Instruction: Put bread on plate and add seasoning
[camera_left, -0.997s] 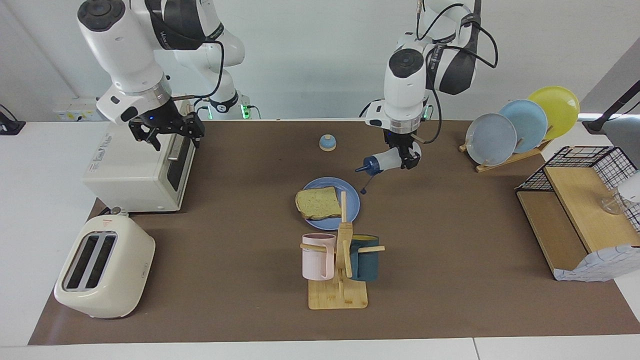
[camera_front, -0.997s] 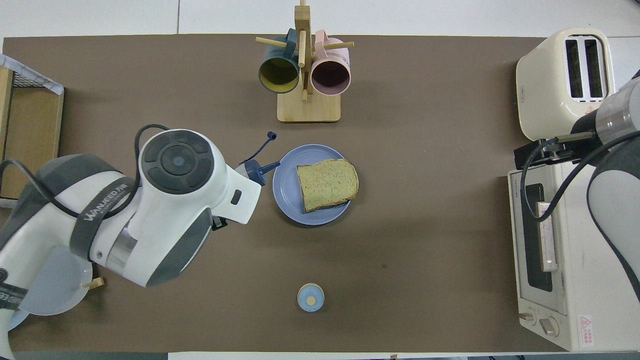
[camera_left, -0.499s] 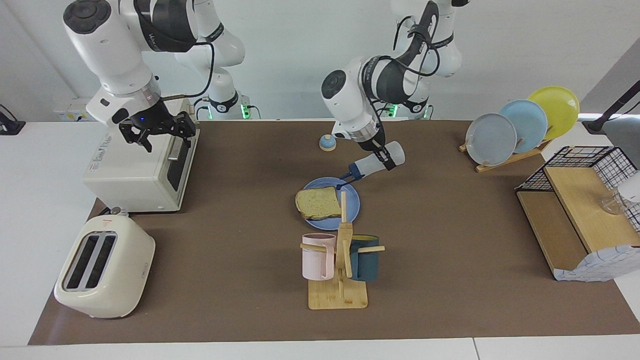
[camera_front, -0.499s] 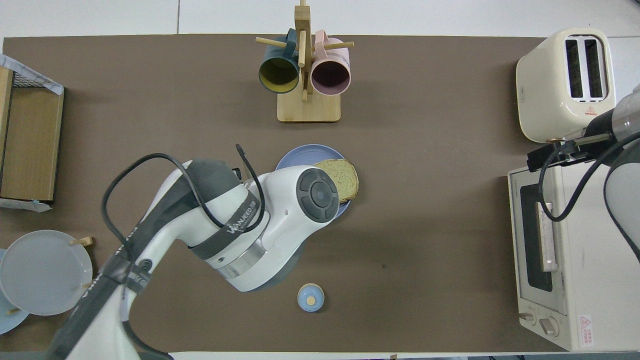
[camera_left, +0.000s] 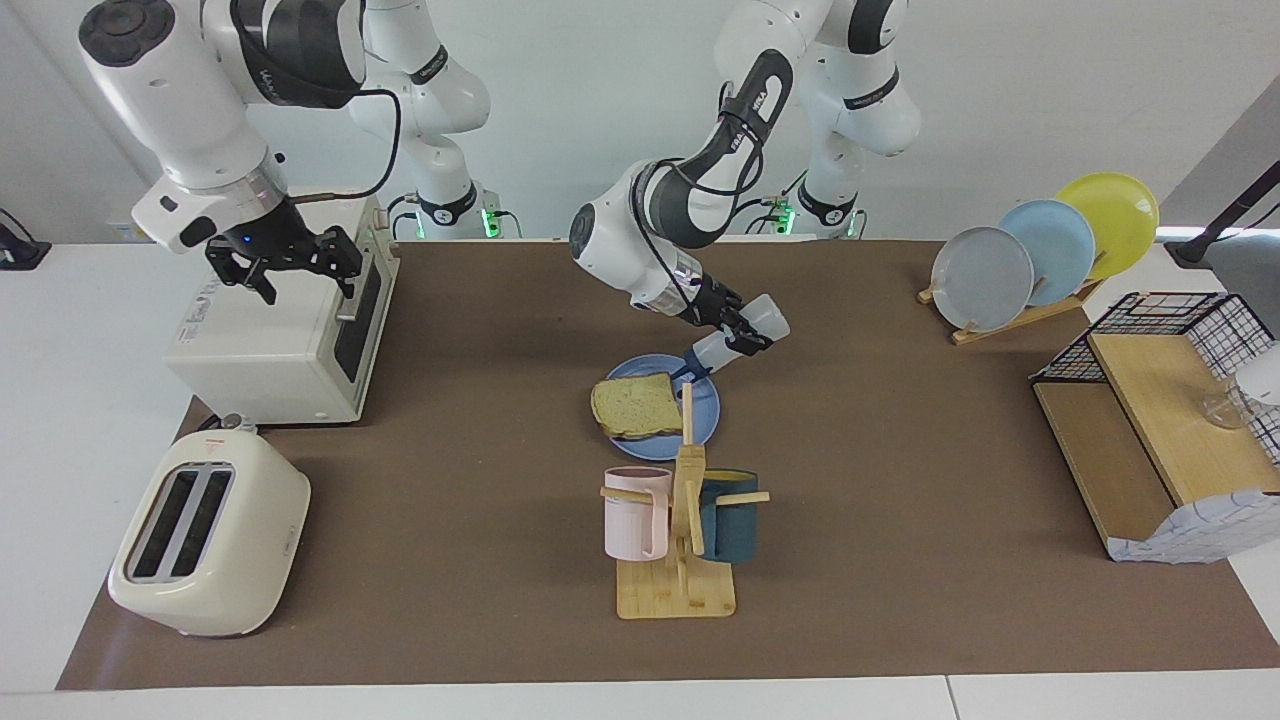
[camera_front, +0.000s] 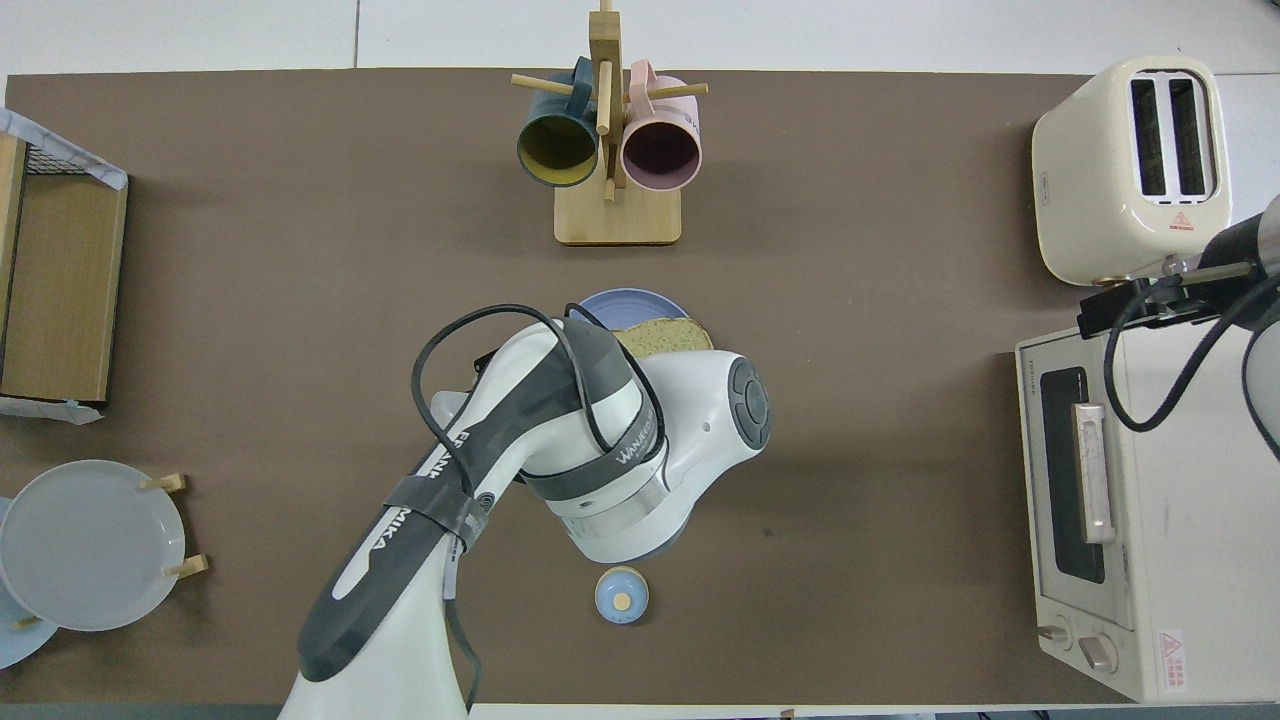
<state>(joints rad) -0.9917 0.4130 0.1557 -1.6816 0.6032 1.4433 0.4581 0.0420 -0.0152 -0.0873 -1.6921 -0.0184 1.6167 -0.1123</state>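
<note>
Swinging lower, left gripper (camera_left: 738, 333) tips the seasoning (camera_left: 730, 339) it clamps over the plate (camera_left: 706, 400).
Bread (camera_left: 636, 405) on plate; right gripper (camera_left: 283, 262) spread wide over oven (camera_left: 280, 340), nine o'clock.

The plate (camera_front: 632, 299) and the bread (camera_front: 668, 337) on it are largely covered by the left arm; the bottle is apparently hidden beneath it.
</note>
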